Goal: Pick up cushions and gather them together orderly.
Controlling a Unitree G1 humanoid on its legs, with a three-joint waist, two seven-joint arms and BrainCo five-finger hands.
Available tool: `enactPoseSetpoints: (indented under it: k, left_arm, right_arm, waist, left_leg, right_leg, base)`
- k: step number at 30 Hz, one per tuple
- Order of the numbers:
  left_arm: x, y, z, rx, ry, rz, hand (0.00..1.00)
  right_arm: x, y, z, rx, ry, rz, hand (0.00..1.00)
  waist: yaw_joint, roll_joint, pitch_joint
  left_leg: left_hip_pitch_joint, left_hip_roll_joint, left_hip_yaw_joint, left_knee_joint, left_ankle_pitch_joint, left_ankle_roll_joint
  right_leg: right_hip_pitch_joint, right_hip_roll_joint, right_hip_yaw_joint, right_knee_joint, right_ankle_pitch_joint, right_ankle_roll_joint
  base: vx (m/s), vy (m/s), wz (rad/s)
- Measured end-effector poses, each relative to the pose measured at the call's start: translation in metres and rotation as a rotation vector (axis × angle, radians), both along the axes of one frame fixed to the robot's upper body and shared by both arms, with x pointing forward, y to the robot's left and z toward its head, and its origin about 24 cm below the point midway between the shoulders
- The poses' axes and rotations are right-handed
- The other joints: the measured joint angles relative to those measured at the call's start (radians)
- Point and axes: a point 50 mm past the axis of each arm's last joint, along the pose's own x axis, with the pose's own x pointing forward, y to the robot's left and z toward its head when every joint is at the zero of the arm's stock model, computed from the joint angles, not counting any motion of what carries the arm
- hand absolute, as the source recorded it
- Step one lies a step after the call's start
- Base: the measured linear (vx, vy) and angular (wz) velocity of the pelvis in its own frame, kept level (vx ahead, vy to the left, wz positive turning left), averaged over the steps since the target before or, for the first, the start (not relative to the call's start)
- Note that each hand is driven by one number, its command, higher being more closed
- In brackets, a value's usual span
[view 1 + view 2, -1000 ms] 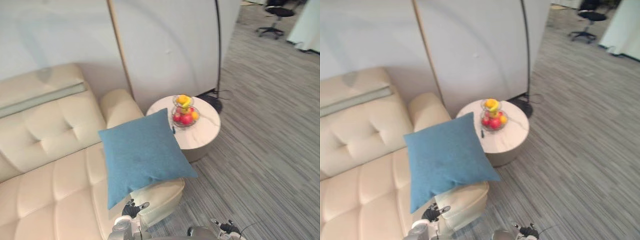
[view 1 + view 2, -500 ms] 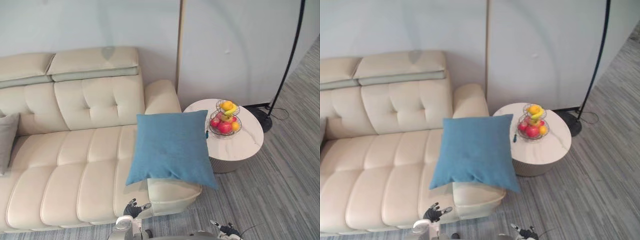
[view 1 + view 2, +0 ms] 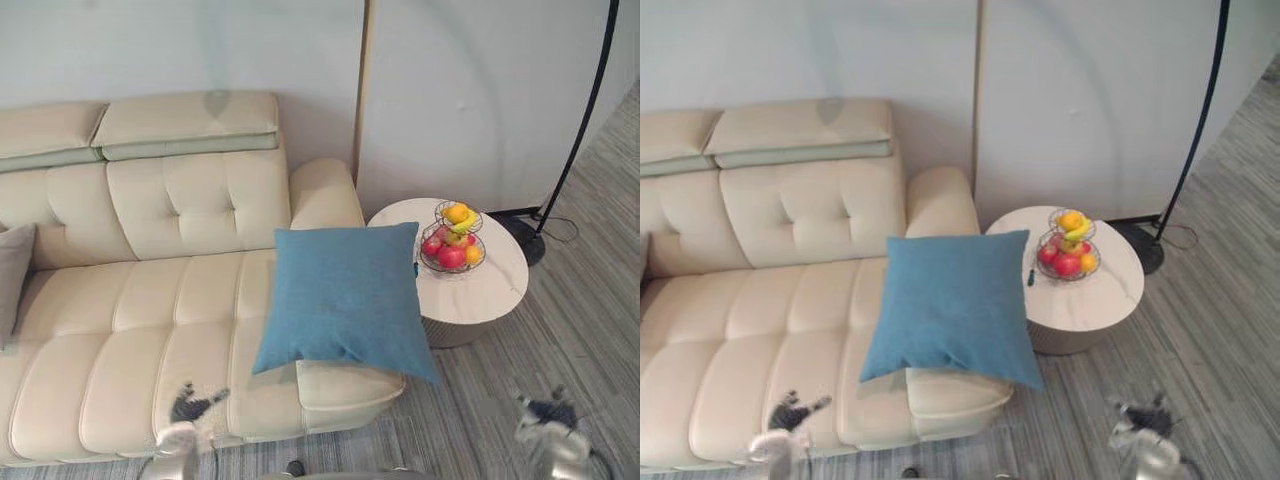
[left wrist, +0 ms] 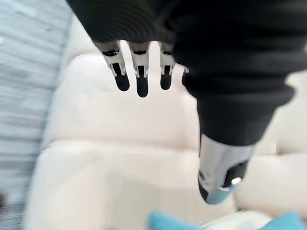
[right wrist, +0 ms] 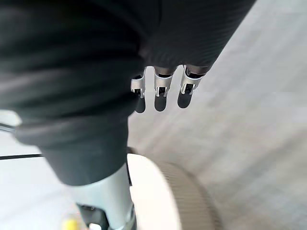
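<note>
The grey cushion [image 3: 12, 285] is cut off by the picture's left edge, and so is the sofa [image 3: 150, 300]. The blue cushion [image 3: 345, 295] hides the surface's [image 3: 490, 292] rim on the sofa side. Just beside it lies a dark thing [image 3: 1030, 278], too small to tell. The left hand [image 3: 185, 408] and right hand [image 3: 545, 415] show only as smears.

A cushion [image 3: 345, 300] lies on the sofa [image 3: 130, 320], left of the table [image 3: 492, 292].

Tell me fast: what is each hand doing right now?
Left hand: open, holding nothing.
Right hand: open, holding nothing.
</note>
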Motion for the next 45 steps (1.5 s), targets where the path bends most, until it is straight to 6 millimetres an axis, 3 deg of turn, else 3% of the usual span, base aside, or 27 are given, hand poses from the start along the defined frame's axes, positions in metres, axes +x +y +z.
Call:
enactPoseSetpoints:
  k: [4, 9, 17, 21, 25, 27, 30, 31, 32, 36, 45]
  left_arm:
    - [0.016, -0.001, 0.014, -0.004, -0.095, 0.012, 0.0]
    - [0.042, -0.008, 0.031, -0.017, -0.204, 0.012, 0.0]
    - [0.056, -0.033, 0.03, -0.048, -0.216, -0.047, 0.0]
    - [0.068, -0.049, 0.029, -0.062, -0.207, -0.102, 0.0]
    - [0.098, -0.075, 0.037, -0.073, -0.226, -0.171, 0.0]
    - [0.119, -0.093, 0.05, -0.073, -0.267, -0.234, 0.0]
    - [0.14, -0.107, 0.069, -0.052, -0.324, -0.287, 0.0]
    - [0.146, -0.113, 0.074, -0.053, -0.342, -0.303, 1.0]
    - [0.151, -0.116, 0.079, -0.053, -0.358, -0.313, 1.0]
    - [0.171, -0.137, 0.104, -0.112, -0.445, -0.332, 1.0]
    - [0.18, -0.149, 0.146, -0.146, -0.644, -0.354, 1.0]
  right_arm:
    - [0.032, 0.017, 0.016, -0.026, -0.071, 0.121, 0.0]
    - [0.063, 0.05, 0.019, 0.032, -0.116, 0.275, 0.0]
    - [0.081, 0.102, 0.008, 0.173, -0.152, 0.415, 0.0]
    - [0.088, 0.12, 0.006, 0.206, -0.15, 0.463, 0.0]
    - [0.116, 0.149, 0.017, 0.237, -0.183, 0.542, 0.0]
    - [0.135, 0.166, 0.034, 0.229, -0.232, 0.586, 0.0]
    - [0.147, 0.17, 0.049, 0.206, -0.278, 0.589, 0.0]
    - [0.15, 0.17, 0.053, 0.2, -0.29, 0.588, 0.0]
    - [0.152, 0.17, 0.056, 0.194, -0.298, 0.587, 1.0]
    - [0.157, 0.175, 0.069, 0.175, -0.35, 0.57, 1.0]
    - [0.151, 0.175, 0.083, 0.189, -0.448, 0.557, 1.0]
  waist:
    - [-0.003, -0.001, -0.001]
    - [-0.005, 0.0, -0.001]
    - [-0.006, -0.005, 0.005]
    - [-0.004, -0.013, 0.05]
    - [-0.004, -0.021, 0.123]
    - [-0.001, -0.021, 0.171]
    - [0.011, -0.021, 0.199]
    - [0.013, -0.022, 0.205]
    - [0.016, -0.022, 0.207]
    - [0.026, -0.021, 0.22]
    - [0.044, -0.02, 0.222]
  left_leg:
    - [-0.005, 0.004, 0.001, 0.0, 0.0, 0.0]
    - [-0.023, 0.005, -0.006, 0.0, 0.001, 0.001]
    - [-0.079, 0.001, -0.017, 0.001, 0.015, 0.006]
    - [-0.122, 0.002, -0.031, 0.001, 0.036, 0.01]
    - [-0.203, 0.004, -0.047, 0.001, 0.077, 0.014]
    - [-0.259, 0.007, -0.049, 0.001, 0.103, 0.018]
    - [-0.318, 0.015, -0.051, 0.001, 0.126, 0.02]
    - [-0.333, 0.016, -0.051, 0.001, 0.132, 0.02]
    - [-0.347, 0.016, -0.051, 0.001, 0.138, 0.021]
    - [-0.387, 0.02, -0.056, 0.001, 0.148, 0.006]
    - [-0.368, 0.032, -0.024, 0.001, 0.153, -0.01]
  right_leg:
    - [0.002, 0.009, 0.012, -0.031, 0.016, -0.003]
    - [0.002, 0.015, 0.008, -0.065, 0.039, -0.005]
    - [-0.035, 0.016, -0.002, -0.098, 0.067, -0.007]
    - [-0.069, 0.017, -0.017, -0.1, 0.082, -0.012]
    - [-0.142, 0.019, -0.031, -0.097, 0.112, -0.024]
    - [-0.204, 0.017, -0.031, -0.08, 0.126, -0.029]
    - [-0.284, 0.012, -0.025, -0.028, 0.125, -0.031]
    - [-0.309, 0.009, -0.02, -0.01, 0.123, -0.033]
    - [-0.328, 0.007, -0.02, 0.004, 0.122, -0.035]
    - [-0.405, -0.008, -0.019, 0.099, 0.088, -0.046]
    - [-0.431, -0.017, 0.012, 0.19, 0.04, -0.056]
  base:
    - [0.03, -0.016, -0.13]
    - [0.0, 0.0, 0.01]
    - [-0.01, 0.002, 0.03]
    - [-0.05, -0.008, 0.11]
    - [-0.11, -0.004, 0.12]
    - [-0.15, 0.018, 0.04]
    - [-0.13, 0.006, 0.0]
    - [-0.09, -0.003, -0.03]
    - [-0.1, -0.016, 0.0]
    - [-0.09, -0.04, 0.07]
    - [0.02, -0.037, 0.0]
